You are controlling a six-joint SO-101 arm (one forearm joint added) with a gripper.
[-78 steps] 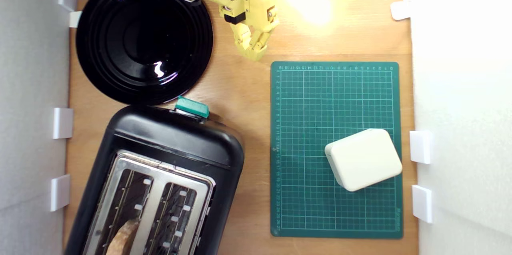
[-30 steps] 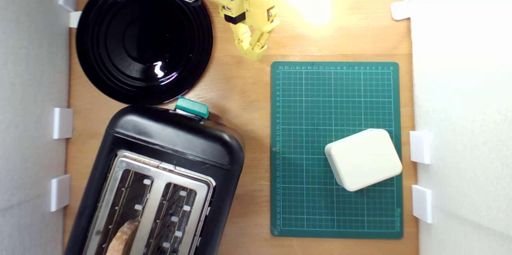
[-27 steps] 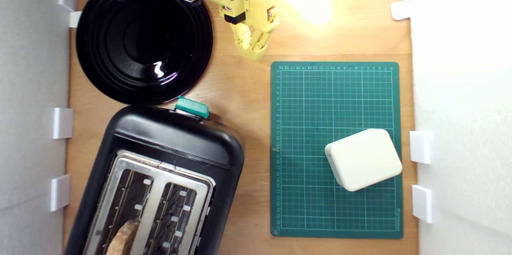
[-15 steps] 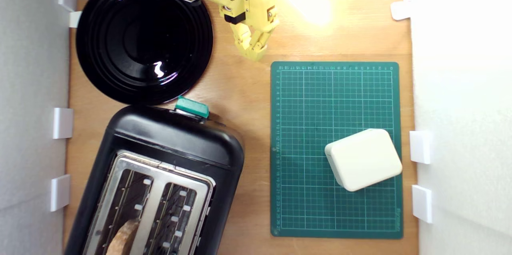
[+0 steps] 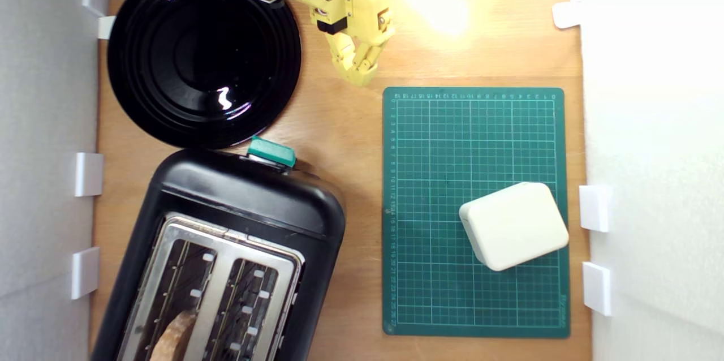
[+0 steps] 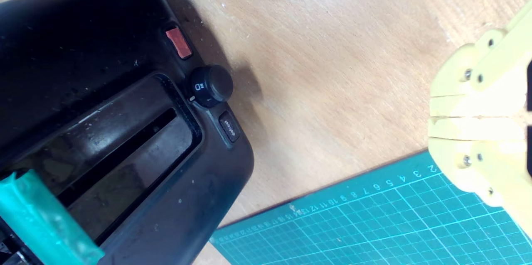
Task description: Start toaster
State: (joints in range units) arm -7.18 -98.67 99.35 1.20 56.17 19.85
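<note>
Black two-slot toaster (image 5: 237,248) sits angled at exterior view's lower left; teal lever (image 5: 272,151) up, bread in one slot.

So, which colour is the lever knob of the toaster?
Teal green. The lever knob on the toaster shows best in the exterior view.

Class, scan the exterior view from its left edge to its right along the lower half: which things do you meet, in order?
Toaster → green cutting mat → cream-white box, which lies on the mat's right part.
</note>
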